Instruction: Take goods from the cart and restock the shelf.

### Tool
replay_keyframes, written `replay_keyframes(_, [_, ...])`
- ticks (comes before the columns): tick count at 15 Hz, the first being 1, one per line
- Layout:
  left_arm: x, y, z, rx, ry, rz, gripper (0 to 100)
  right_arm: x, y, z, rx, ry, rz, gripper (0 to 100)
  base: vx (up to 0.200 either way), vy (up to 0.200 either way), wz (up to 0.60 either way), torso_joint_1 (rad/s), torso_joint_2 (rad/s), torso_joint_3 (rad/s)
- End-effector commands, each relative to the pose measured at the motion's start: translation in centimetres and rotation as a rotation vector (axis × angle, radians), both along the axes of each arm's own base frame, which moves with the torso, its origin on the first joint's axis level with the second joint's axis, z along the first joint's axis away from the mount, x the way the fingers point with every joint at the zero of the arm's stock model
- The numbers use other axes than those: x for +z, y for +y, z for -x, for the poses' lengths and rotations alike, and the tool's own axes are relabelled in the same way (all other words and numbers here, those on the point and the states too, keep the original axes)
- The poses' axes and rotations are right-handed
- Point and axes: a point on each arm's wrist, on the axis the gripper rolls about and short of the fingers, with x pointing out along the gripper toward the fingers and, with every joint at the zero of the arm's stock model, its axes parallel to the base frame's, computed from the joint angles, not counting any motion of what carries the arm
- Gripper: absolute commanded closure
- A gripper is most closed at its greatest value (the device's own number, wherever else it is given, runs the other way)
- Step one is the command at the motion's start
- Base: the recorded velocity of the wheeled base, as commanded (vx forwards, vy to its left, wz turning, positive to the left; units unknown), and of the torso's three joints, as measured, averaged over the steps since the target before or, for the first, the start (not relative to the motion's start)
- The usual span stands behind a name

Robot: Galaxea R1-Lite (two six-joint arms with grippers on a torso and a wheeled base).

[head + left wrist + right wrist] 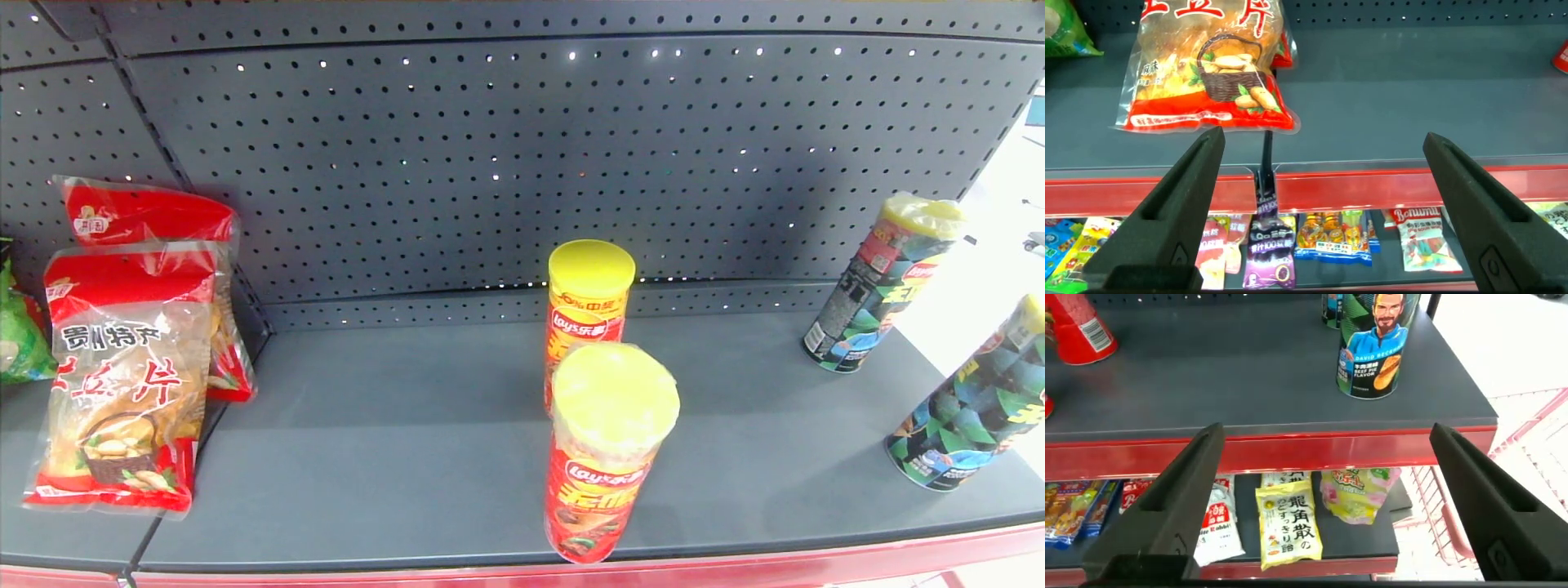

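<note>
Progress: I judge the restock partly done. A red cardboard chip canister with a yellow lid (608, 457) stands near the front edge of the grey metal shelf (392, 441), with a matching rear canister (588, 302) just behind it. Bare stretches remain on either side.
Grippers: my left gripper (1323, 139) and right gripper (1327, 429) both gape wide, holding nothing, before the shelf's red lip.
Axis: both canisters stand upright, long axis vertical, lids up.

We see a front red bag (122, 367) upright on the shelf (408, 425) just before a rear red bag (147, 216), a green bag (20, 335) beside them at the left, and, lower down, a yellow packet (1288, 523) beside a pale green packet (1360, 490).
</note>
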Motion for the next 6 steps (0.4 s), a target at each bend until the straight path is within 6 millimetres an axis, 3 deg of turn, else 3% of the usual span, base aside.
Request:
replay_keyframes(1, [0.0, 0.0, -0.01, 0.001, 0.001, 0.0, 0, 0.01, -0.01, -0.01, -0.003, 0.002, -0.002, 0, 0.0, 0.0, 0.0, 0.0, 0.0, 0.0])
replay_keyframes(6, [0.0, 0.0, -0.01, 0.001, 0.001, 0.0, 0, 0.01, -0.01, -0.01, -0.006, 0.002, -0.002, 0, 0.0, 0.0, 0.0, 0.0, 0.0, 0.0])
